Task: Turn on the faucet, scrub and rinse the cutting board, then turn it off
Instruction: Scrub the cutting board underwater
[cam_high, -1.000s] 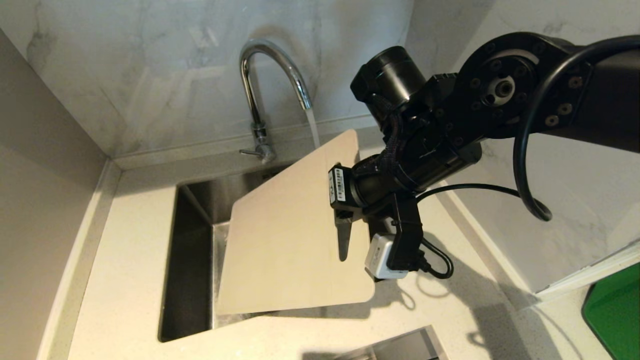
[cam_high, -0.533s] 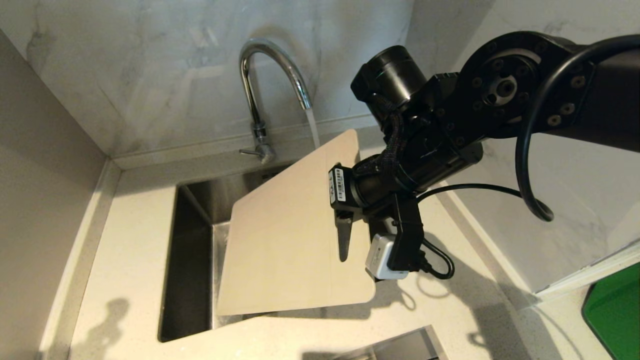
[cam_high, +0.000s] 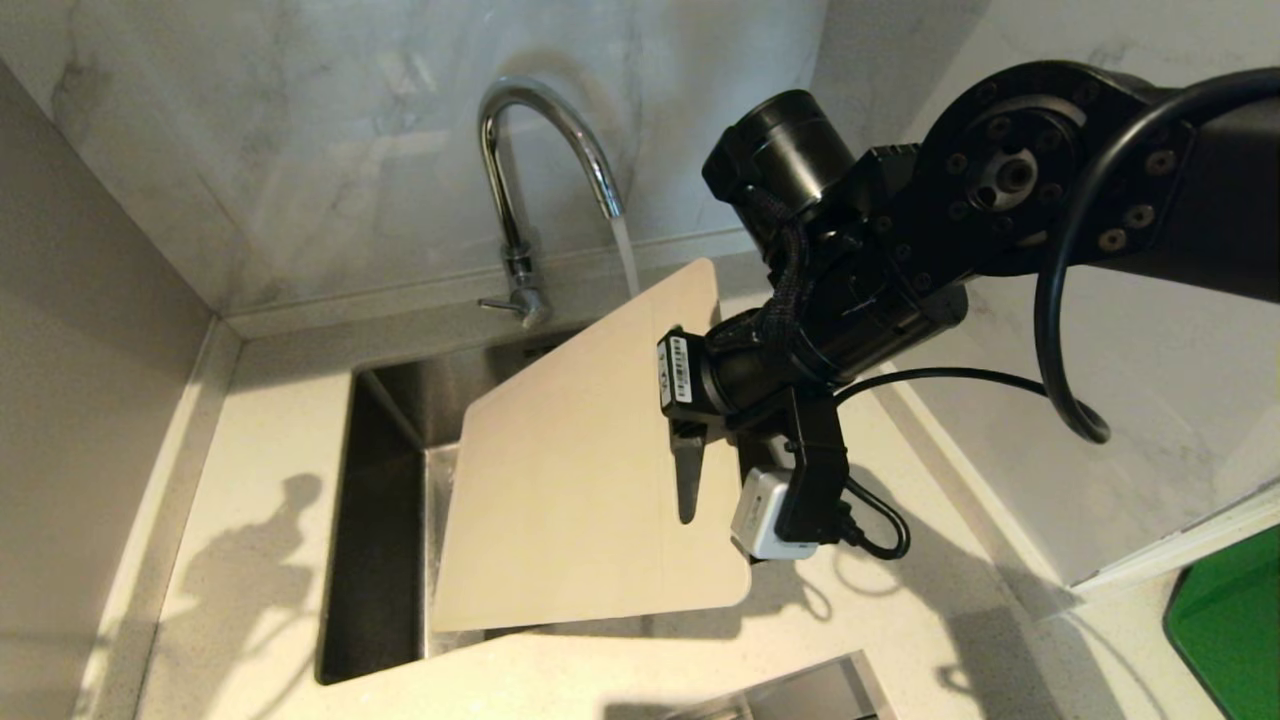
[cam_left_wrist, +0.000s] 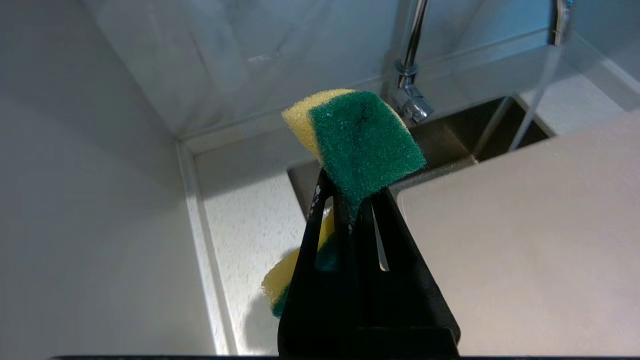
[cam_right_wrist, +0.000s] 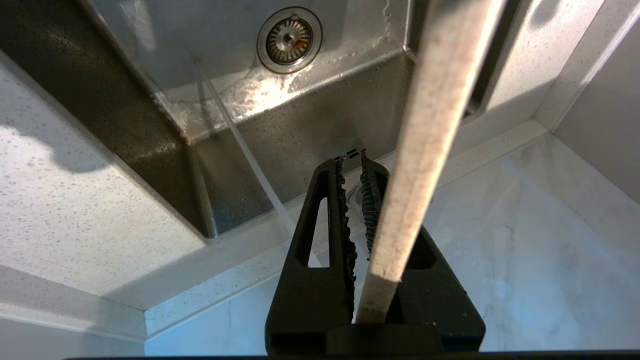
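The chrome faucet (cam_high: 515, 190) runs; its stream (cam_high: 625, 255) falls behind the far corner of the cream cutting board (cam_high: 580, 470). My right gripper (cam_high: 690, 478) is shut on the board's right edge and holds it tilted over the sink (cam_high: 380, 520). In the right wrist view the board (cam_right_wrist: 430, 140) shows edge-on, pinched deep in the right gripper (cam_right_wrist: 352, 157). Outside the head view, my left gripper (cam_left_wrist: 350, 192) is shut on a green-and-yellow sponge (cam_left_wrist: 360, 140). It hovers left of the board (cam_left_wrist: 525, 240), short of the faucet (cam_left_wrist: 410, 65); sponge and board are apart.
Speckled counter (cam_high: 250, 500) surrounds the sink, with marble walls behind and at the right. The drain (cam_right_wrist: 290, 39) lies on the sink floor. A green flat item (cam_high: 1225, 630) lies at the far right. A grey box-like container (cam_high: 790, 695) shows at the front edge.
A shadow of my left arm has appeared on the counter left of the sink and grown. The right arm, the board and the running water stay as they were.
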